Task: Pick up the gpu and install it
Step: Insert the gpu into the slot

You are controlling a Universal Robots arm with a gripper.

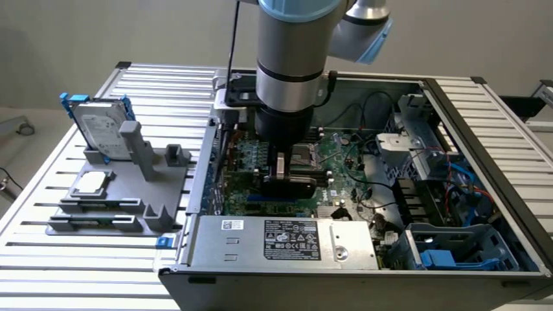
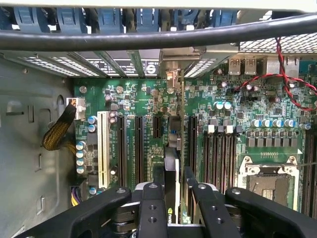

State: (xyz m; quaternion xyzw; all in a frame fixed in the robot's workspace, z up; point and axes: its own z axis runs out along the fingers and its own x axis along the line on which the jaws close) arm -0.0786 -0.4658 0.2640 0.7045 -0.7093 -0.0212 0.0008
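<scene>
- The arm (image 1: pixel 292 58) reaches straight down into the open computer case (image 1: pixel 484 129), which lies on its side on the counter (image 1: pixel 52 272). This way the motherboard (image 2: pixel 138 99) faces up to it.
- The fingers (image 2: pixel 151 208) are closed to a middle width on the gpu (image 2: pixel 171 171). They press on its two flat faces, so the card hangs on its edge between them.
- I think the card is held like this because its lower edge must meet one of the long black slots (image 2: pixel 140 148). It hangs close above this row of slots. I cannot tell if it touches one already.
- In the exterior view, the power supply (image 1: pixel 276 240) lies at 6 o'clock from the fingers, near but apart.
- At 9 o'clock from the fingers, outside the case, stands the grey holder (image 1: pixel 112 194). It keeps the hard drive (image 1: pixel 100 129) upright, and the small square chip (image 1: pixel 93 183) lies flat there, probably so that each part is easy to grasp.
</scene>
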